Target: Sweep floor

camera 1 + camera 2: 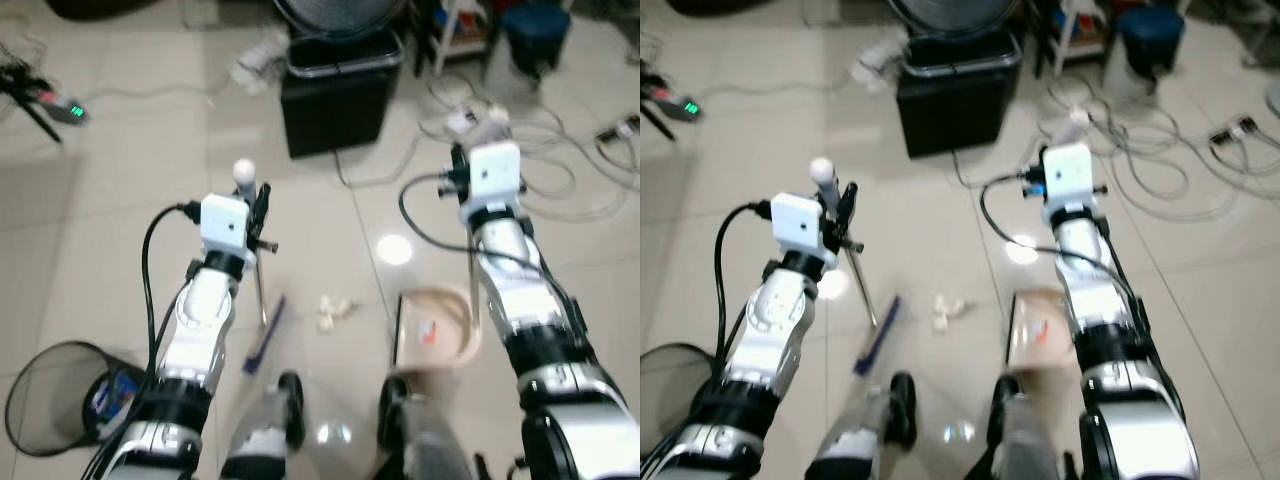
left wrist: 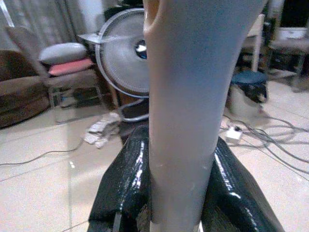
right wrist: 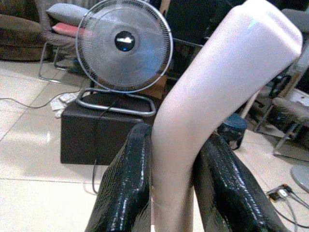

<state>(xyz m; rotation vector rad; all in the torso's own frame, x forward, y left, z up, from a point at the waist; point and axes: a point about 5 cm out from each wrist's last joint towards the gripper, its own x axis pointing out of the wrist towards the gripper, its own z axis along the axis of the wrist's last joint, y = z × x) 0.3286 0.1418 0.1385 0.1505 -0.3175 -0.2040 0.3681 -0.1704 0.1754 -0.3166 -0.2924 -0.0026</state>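
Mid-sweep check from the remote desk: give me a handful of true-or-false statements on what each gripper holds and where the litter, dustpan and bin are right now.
1. The left gripper is shut on the thin grey broom handle. True.
2. The right gripper hangs idle with nothing in it. False: it is shut on the pale dustpan handle.
3. The crumpled white paper scrap lies on the tiled floor between the purple broom head and the beige dustpan. True.
4. The scrap is already inside the dustpan. False: it lies outside it.
5. The black mesh wastebasket stands by the robot's right foot. False: it is on its left.
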